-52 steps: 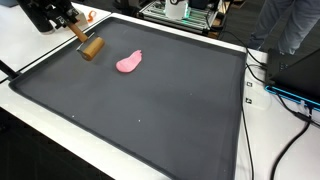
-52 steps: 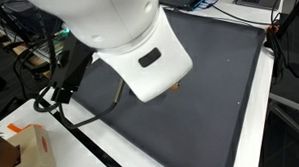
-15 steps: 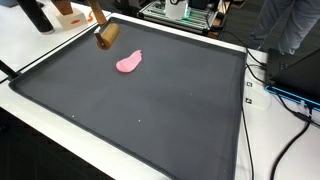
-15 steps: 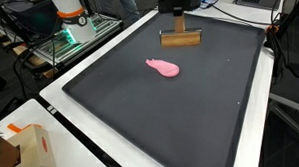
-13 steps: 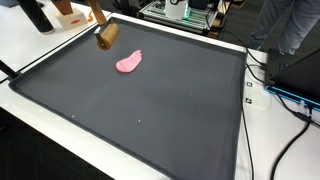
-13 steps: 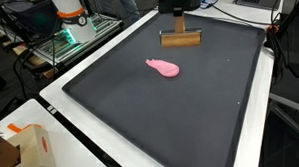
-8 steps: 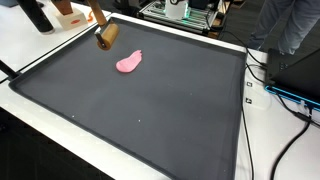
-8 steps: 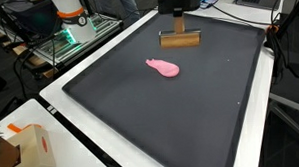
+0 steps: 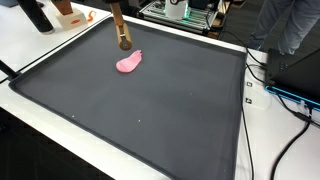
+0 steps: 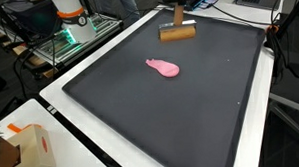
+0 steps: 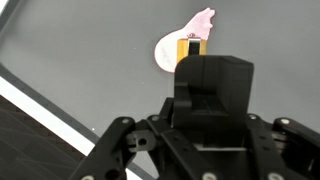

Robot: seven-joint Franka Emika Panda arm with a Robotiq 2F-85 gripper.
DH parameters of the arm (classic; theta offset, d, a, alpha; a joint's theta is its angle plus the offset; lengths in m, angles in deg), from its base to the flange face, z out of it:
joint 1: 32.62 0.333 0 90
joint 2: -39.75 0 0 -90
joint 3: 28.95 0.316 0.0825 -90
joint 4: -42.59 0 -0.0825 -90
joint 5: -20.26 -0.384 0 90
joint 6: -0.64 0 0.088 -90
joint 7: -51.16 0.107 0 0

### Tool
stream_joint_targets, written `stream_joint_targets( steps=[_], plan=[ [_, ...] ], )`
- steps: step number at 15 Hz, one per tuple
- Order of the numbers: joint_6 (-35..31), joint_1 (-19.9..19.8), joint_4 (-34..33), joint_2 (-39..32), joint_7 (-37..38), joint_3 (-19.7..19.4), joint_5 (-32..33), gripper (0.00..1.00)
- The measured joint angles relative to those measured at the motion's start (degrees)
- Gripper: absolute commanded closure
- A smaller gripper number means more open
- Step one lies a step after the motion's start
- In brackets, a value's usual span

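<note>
A wooden tool with a thin handle and a cylinder head hangs in the air over the far part of a dark mat, in both exterior views. Its handle runs up out of the first frame; in the second it ends at the black gripper, whose lower tip shows at the top edge. In the wrist view my gripper fills the lower half, shut on the tool's handle, and the wooden head shows above it. A pink soft piece lies on the mat under the hanging head. It also shows in the wrist view.
The black mat has a raised rim on a white table. Cables and equipment lie off one side. A cardboard box and a robot base with an orange band stand off the mat.
The tool has moved across the far edge toward the pink piece and now hangs with its handle more upright. The pink piece has not moved.
</note>
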Motion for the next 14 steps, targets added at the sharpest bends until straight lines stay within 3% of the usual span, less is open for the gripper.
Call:
stream_joint_targets(
  steps=[4, 8, 9, 14],
  plan=[
    [-3.5, 3.1, 5.5, 3.1, 3.2, 1.8, 7.3, 0.76],
    [-7.0, 5.5, 11.0, 5.1, 12.0, 3.4, 16.3, 0.76],
    [-7.6, 6.0, 12.2, 5.3, 14.2, 3.7, 18.1, 0.51],
    [-7.7, 6.0, 12.3, 5.0, 14.7, 3.8, 18.2, 0.51]
  ],
)
